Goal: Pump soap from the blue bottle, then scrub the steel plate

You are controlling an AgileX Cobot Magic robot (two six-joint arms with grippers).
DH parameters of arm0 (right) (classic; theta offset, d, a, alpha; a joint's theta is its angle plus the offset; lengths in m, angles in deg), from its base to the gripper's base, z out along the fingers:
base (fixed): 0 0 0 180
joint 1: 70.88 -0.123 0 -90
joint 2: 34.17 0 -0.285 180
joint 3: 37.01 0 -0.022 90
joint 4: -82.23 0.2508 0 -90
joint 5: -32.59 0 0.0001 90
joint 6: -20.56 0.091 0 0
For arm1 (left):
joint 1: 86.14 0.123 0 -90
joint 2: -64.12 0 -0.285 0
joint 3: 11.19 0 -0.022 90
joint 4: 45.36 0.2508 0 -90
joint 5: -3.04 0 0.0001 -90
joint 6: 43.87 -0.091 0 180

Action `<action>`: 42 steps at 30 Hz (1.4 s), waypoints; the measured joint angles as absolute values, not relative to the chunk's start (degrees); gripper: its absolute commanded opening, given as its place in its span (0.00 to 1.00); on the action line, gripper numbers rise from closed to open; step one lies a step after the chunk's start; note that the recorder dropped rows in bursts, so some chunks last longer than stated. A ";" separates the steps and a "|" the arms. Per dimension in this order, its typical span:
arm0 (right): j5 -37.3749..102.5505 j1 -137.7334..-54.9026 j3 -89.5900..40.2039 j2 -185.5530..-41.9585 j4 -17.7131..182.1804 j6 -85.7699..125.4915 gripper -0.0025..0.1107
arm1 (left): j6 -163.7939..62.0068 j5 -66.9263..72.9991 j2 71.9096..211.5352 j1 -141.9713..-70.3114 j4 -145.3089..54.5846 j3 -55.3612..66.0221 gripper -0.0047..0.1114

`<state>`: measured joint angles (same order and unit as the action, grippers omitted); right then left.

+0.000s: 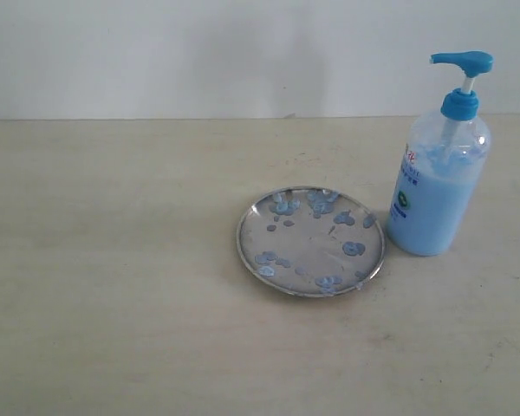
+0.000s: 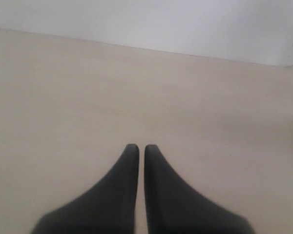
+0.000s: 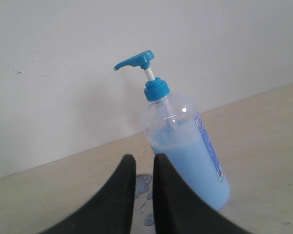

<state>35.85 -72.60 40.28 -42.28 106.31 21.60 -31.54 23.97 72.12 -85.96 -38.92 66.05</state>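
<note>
The blue bottle stands upright at the right, its pump head pointing left, about two thirds full of pale blue soap. Just left of it lies the steel plate, dotted with blue blobs. Neither gripper shows in the exterior view. My right gripper faces the bottle from a short way off, its fingers slightly apart and holding nothing. A strip of the plate shows between them. My left gripper is shut, empty, over bare table.
The beige table runs back to a white wall. Only the plate and the bottle stand on it. Bare tabletop spreads left of the plate and in front of it.
</note>
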 measured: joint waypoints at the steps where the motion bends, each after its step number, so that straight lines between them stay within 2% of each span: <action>1: 35.85 -72.60 40.28 -42.28 106.31 21.60 0.04 | -31.85 23.98 72.12 -85.75 -39.86 66.05 0.08; 10: 35.85 -72.60 40.28 -42.28 106.31 21.60 0.04 | -52.28 24.22 72.12 -83.56 -46.88 66.05 0.08; 35: 36.21 -71.86 40.28 -42.28 105.95 22.32 0.04 | -53.54 24.93 72.12 -83.56 -47.05 66.05 0.08; 42: 53.16 -71.51 40.28 -42.18 94.35 14.12 0.04 | -53.54 24.93 72.12 -83.56 -47.05 66.05 0.08</action>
<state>53.16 -71.51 40.28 -42.18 94.35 14.12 -53.54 24.93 72.12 -83.56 -47.05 66.05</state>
